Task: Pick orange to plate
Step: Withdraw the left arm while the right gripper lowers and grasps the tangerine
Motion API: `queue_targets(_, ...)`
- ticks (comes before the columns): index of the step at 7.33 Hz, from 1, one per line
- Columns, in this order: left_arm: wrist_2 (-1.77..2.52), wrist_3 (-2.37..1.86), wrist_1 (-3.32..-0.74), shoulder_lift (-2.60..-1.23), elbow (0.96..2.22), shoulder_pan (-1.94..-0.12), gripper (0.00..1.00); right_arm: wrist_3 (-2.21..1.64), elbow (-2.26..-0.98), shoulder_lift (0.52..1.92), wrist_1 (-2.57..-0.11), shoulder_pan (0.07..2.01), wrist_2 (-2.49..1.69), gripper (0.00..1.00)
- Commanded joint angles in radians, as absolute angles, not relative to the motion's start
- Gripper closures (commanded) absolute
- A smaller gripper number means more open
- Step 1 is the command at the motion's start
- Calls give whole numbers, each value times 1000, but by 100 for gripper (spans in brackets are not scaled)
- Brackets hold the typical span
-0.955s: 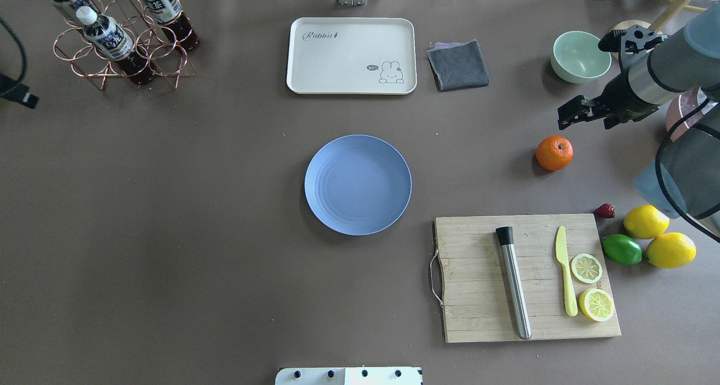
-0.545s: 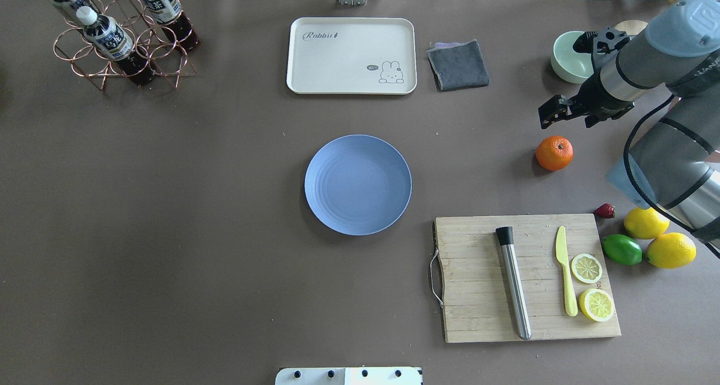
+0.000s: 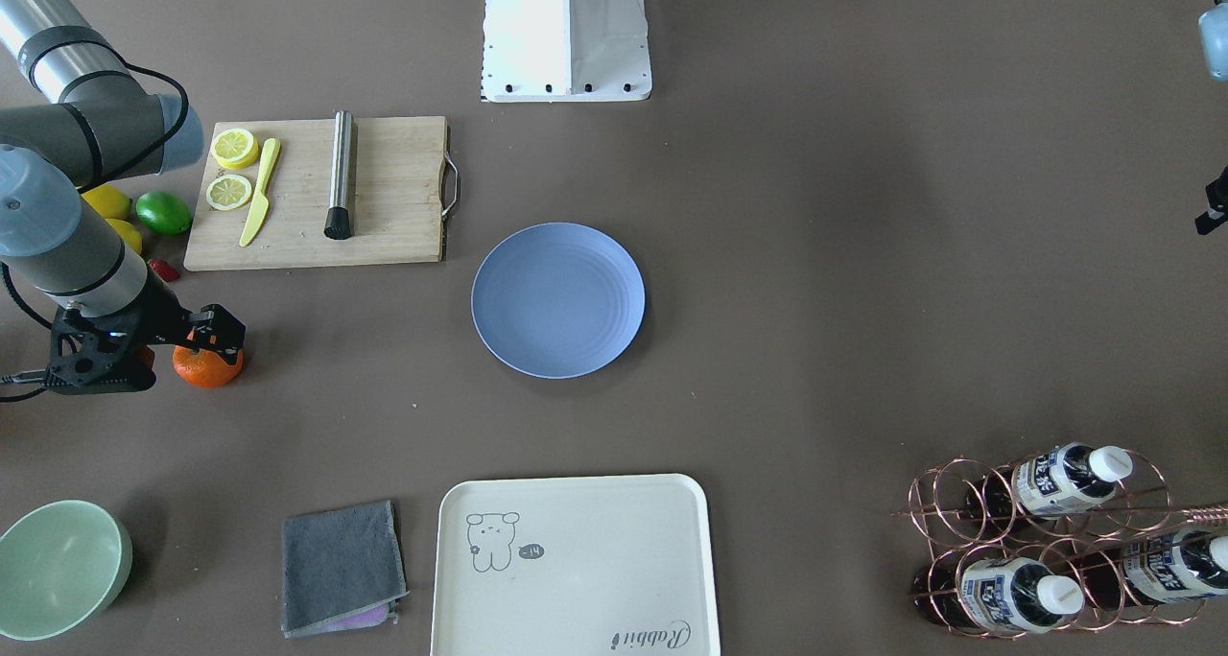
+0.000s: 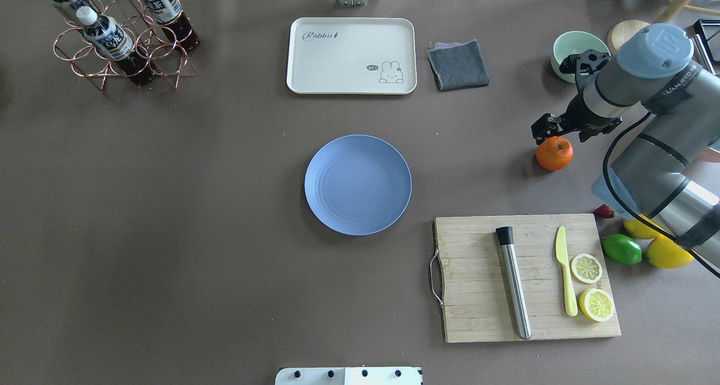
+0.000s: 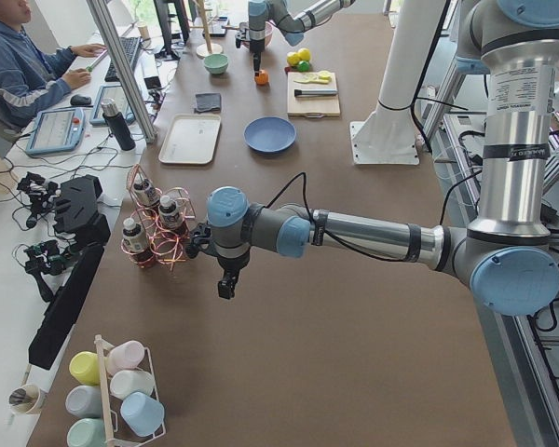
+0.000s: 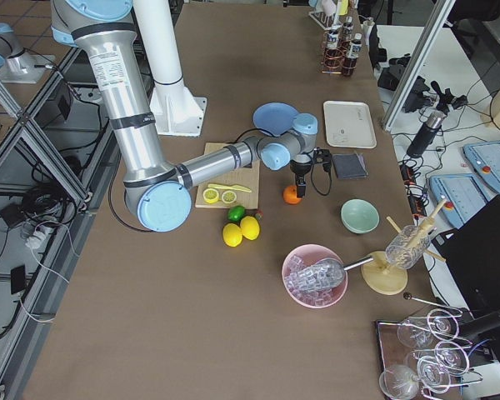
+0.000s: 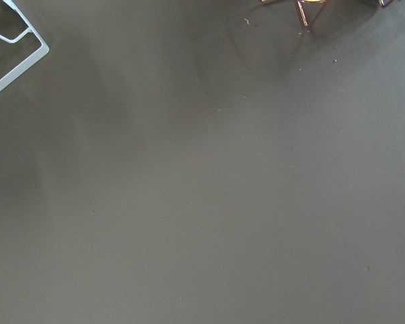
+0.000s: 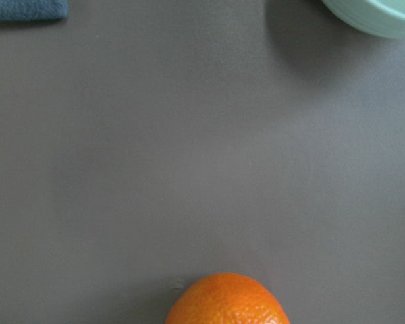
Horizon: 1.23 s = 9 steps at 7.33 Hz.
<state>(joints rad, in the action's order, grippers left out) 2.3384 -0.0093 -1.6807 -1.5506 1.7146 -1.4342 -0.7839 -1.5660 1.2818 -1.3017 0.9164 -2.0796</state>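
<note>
The orange (image 4: 554, 153) lies on the brown table right of centre, clear of the periwinkle-blue plate (image 4: 358, 184), which is bare at the table's middle. My right gripper (image 4: 544, 129) hangs just over the orange's far-left edge, open, with nothing between its fingers. From across the table the gripper (image 3: 217, 334) overlaps the top of the orange (image 3: 203, 368). In the right wrist view the orange (image 8: 226, 300) peeks in at the bottom edge. My left gripper (image 5: 225, 285) hovers near the bottle rack, far from both; whether it is open or shut I cannot tell.
A pale green bowl (image 4: 568, 50) and grey cloth (image 4: 458, 64) sit behind the orange. A cutting board (image 4: 478, 283) with muddler, knife and lemon slices lies in front. Lemons, a lime (image 4: 621, 249), a cream tray (image 4: 351, 56) and a bottle rack (image 4: 121, 36) ring the table.
My right arm has come down to just over the orange. The orange and plate have not moved.
</note>
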Motion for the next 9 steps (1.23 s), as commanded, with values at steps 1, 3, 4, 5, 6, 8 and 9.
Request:
queue_targets(1,2338,-11,-1683,-1545,1717,-1434,2,-785,-1481,1285,-1188,900,-2075,0)
queue_targets(3,2339,-9,-1683,-1545,1717,-1434,2,-828,-1480,1282,-1184,868,-2065,0)
queue_targets(4,2339,-11,-1683,-1545,1715,-1434,2,-830,-1480,1284,-1184,852,-2047,0)
queue_targets(5,2339,-11,-1683,-1545,1715,-1434,2,-830,-1482,1284,-1184,850,-2043,5)
queue_targets(6,2339,-11,-1683,-1545,1715,-1434,2,-869,-1499,1284,-1184,850,-2039,39)
queue_targets(8,2339,-11,-1683,-1545,1715,-1434,2,-893,-1573,1269,-1206,845,-2042,100)
queue_targets(9,2339,-11,-1683,-1545,1715,-1434,2,-917,-1622,1223,-1298,832,-2043,100)
